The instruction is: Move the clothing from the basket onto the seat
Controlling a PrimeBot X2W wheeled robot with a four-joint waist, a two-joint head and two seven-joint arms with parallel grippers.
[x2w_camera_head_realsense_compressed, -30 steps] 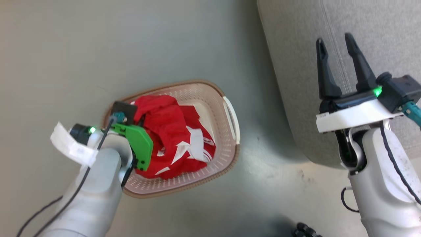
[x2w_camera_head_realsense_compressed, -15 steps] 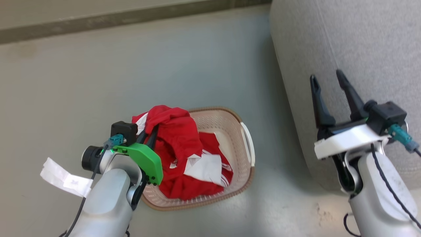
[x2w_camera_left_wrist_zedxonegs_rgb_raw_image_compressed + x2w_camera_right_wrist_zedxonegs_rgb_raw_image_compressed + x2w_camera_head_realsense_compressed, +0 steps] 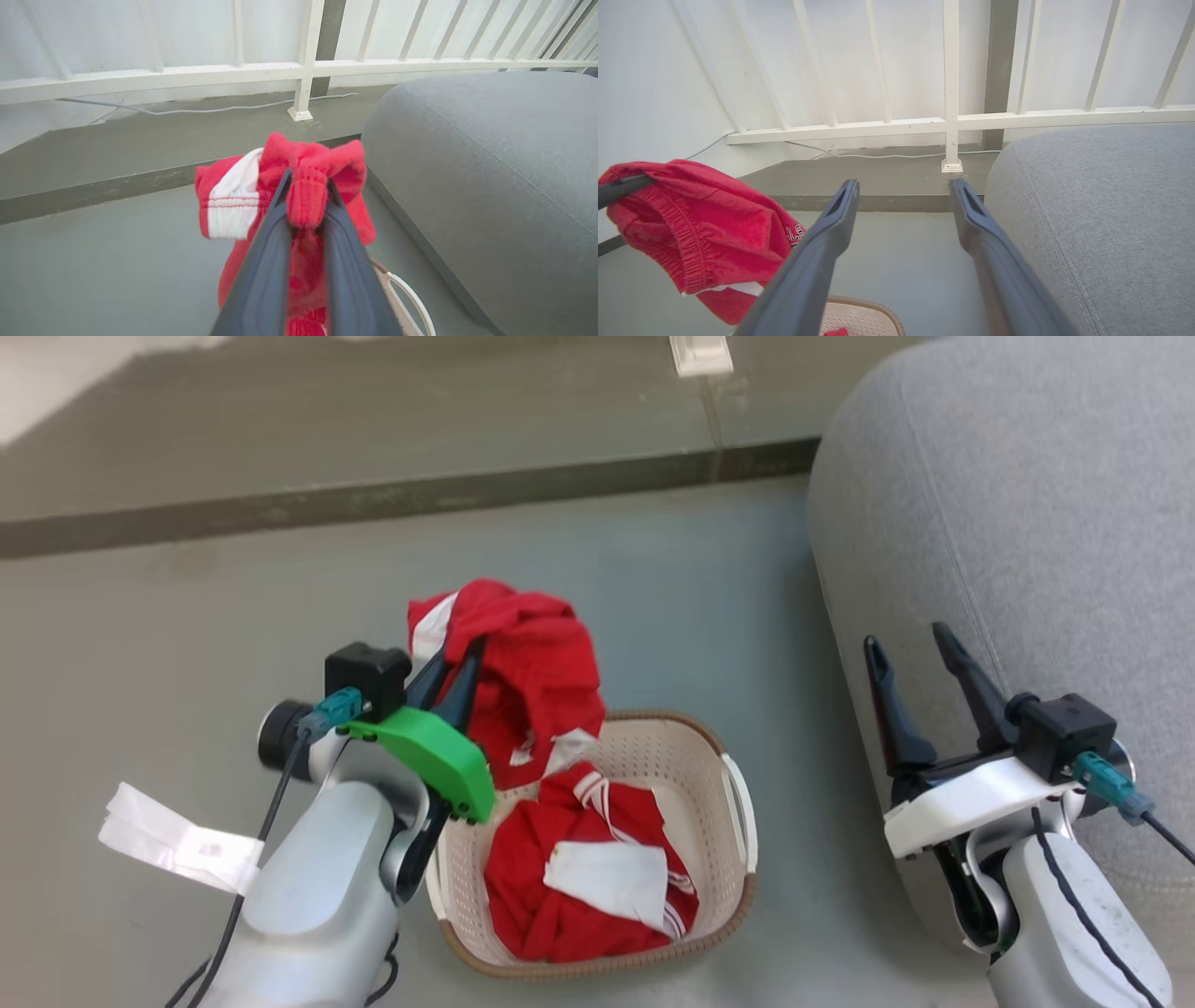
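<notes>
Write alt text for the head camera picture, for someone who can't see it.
The left gripper is shut on a red-and-white garment, held up over the cream basket, where a second red garment lies. The right gripper hangs open beside the grey seat.

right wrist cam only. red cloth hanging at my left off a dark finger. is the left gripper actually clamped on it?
Observer: Yes. In the left wrist view the left gripper is shut on a bunched fold of the lifted garment.
Operator: basket empty then?
Observer: No. In the head view a second garment, red with a white panel, lies in the basket.
Operator: lifted one over the seat yet?
Observer: No. In the head view it hangs above the basket's side away from the seat.
</notes>
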